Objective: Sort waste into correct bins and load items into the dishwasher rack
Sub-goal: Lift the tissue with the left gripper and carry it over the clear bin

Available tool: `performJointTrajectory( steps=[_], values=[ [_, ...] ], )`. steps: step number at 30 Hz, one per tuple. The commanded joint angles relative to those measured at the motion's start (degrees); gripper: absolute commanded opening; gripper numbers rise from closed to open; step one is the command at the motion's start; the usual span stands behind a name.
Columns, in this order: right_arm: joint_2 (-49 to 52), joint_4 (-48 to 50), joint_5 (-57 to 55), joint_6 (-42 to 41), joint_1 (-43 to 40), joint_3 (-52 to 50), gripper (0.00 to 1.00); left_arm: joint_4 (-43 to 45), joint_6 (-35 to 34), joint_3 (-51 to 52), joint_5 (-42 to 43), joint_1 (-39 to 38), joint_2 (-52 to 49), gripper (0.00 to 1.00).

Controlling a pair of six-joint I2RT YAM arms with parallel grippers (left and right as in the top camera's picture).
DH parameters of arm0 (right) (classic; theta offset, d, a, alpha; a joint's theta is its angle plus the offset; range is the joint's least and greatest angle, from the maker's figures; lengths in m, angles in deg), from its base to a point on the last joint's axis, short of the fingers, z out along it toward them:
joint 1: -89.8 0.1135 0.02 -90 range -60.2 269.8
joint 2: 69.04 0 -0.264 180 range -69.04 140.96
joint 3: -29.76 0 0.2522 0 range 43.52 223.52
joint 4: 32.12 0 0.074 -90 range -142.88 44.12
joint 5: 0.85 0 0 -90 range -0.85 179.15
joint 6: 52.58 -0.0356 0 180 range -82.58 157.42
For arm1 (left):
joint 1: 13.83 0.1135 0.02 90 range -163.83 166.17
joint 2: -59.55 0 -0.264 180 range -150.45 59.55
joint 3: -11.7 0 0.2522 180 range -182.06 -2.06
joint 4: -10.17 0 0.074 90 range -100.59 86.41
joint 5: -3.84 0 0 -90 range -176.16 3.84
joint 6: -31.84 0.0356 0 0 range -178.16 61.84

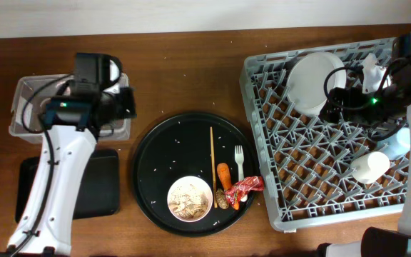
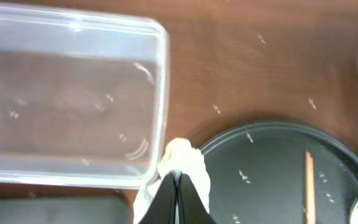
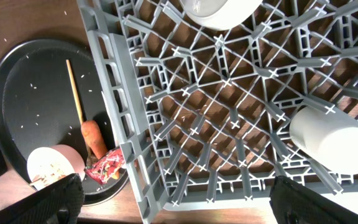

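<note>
Left tool (image 2: pixel 178 190) clamped narrow on small white tissue wad (image 2: pixel 184 163), at right edge of clear rectangular plastic tub (image 2: pixel 163 93). Right tool (image 3: pixel 176 202) spread wide, empty, above large grey plastic rack (image 3: pixel 114 93).

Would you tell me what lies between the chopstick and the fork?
The orange carrot piece lies between their lower ends; the overhead view shows it.

The dishwasher rack (image 1: pixel 298 143), partly loaded.
A pale plate (image 1: pixel 312 82), cream cup (image 1: pixel 369 168) and blue cup (image 1: pixel 399 143) sit in the grey rack; chopstick (image 1: pixel 212 157), fork (image 1: pixel 239 163), carrot piece (image 1: pixel 224 174), red wrapper (image 1: pixel 247 187), brown lump (image 1: pixel 221 200) and bowl (image 1: pixel 170 196) of rice scraps (image 1: pixel 189 198) lie left of it; clear tub (image 2: pixel 73 106) and black tray (image 1: pixel 102 185) farther left, tissue wad (image 2: pixel 188 163) in the left tool (image 2: pixel 178 183) by the tub.
</note>
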Motion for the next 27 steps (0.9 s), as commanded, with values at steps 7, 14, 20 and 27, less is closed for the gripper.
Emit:
performJointTrajectory(
  steps=[7, 14, 20, 27],
  values=[
    [0.13, -0.2, 0.31, 0.37, -0.15, -0.28, 0.99, 9.94, 0.76, -0.48, -4.02, 8.35, -11.28, 0.43],
    [0.13, -0.2, 0.31, 0.39, -0.15, -0.28, 0.99, 10.67, 4.22, -5.51, 4.68, 9.05, -10.75, 0.78],
    [0.13, -0.2, 0.31, 0.39, -0.15, -0.28, 0.99, 8.92, 4.39, -6.43, 2.43, 8.94, -9.11, 0.79],
    [0.13, -0.09, 0.31, 0.39, -0.15, -0.28, 0.99, 6.54, 23.5, -5.77, 37.2, 12.11, -11.47, 0.69]
  ],
)
